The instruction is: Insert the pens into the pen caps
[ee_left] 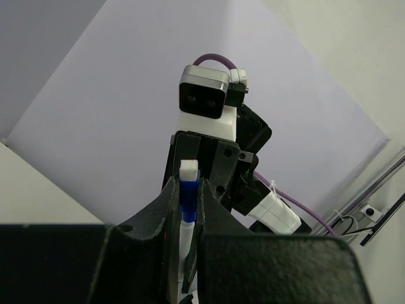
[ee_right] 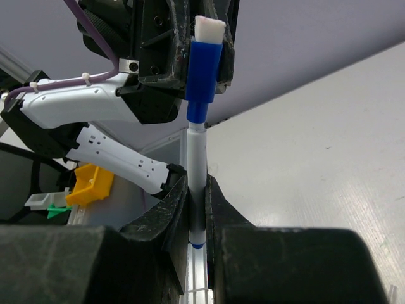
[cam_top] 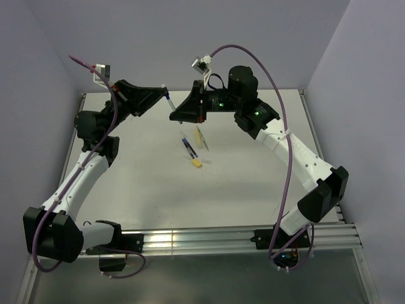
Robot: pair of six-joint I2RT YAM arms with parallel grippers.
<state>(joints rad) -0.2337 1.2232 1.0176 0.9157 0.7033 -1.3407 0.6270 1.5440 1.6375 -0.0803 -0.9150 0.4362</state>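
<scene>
Closest to the right wrist lens, the right end effector [ee_right: 197, 190] is pinching the barrel of a white pen [ee_right: 196, 158], which stands upright between its fingers, well above the tabletop [cam_top: 253, 164]. The left end effector [ee_left: 188, 185] faces it and is pressed onto a blue cap [ee_right: 204, 66] at the pen's upper end. A narrower blue collar shows between cap and barrel, so the cap looks only partly seated. To finish this well, I judge the two arms should push straight along the pen's own axis with barrel and cap in line. Any sideways lean would bend the thin barrel or let it slide in the grip. Neither end effector should let go until the collar is covered. As for containers, the blue cap holds the pen's tip. Down on the tabletop a yellow cap [cam_top: 197, 163] lies, apparently with nothing in it, against the end of a dark blue pen [cam_top: 186, 147] and near a pale pen [cam_top: 200, 137], both uncapped.
</scene>
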